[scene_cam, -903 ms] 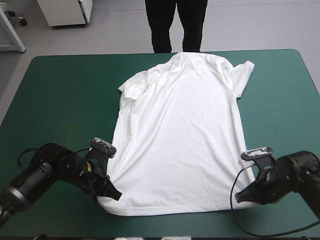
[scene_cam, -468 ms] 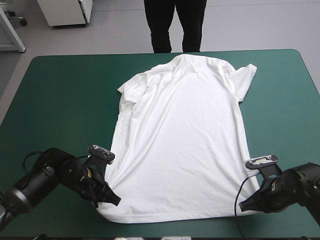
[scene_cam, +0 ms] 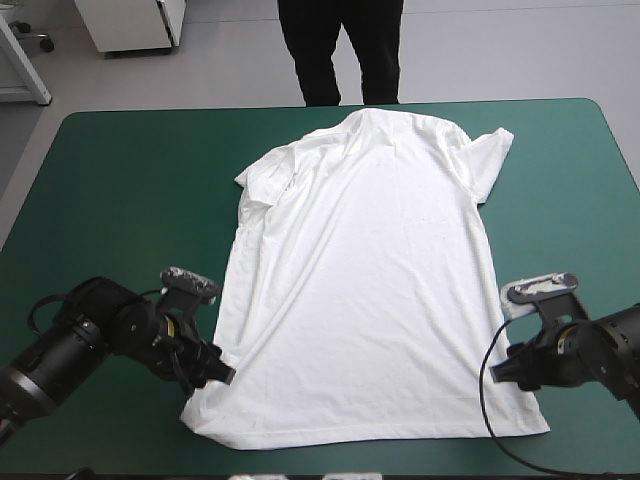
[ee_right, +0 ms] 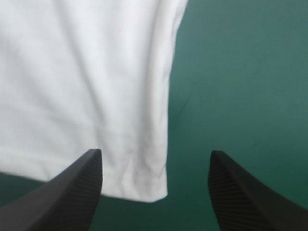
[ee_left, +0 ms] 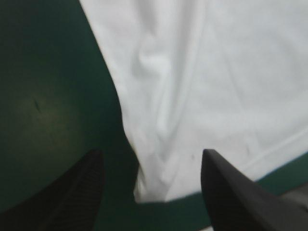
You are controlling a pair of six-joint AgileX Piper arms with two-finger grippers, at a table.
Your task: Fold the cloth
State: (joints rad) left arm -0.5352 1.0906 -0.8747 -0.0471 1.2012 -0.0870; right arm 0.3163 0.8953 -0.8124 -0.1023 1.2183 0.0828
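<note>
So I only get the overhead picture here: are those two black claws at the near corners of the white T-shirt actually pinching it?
Observer: No. The left wrist view shows the left gripper open, its fingers standing apart with the T-shirt corner lying between them.
Visitor: And the other claw?
Observer: The right gripper is open too, its fingers even wider apart.
Visitor: Does the shirt fill that gap?
Observer: Only part of it. The hem's corner ends about midway between the fingers, and the rest of the gap is bare teal-green cover.
</note>
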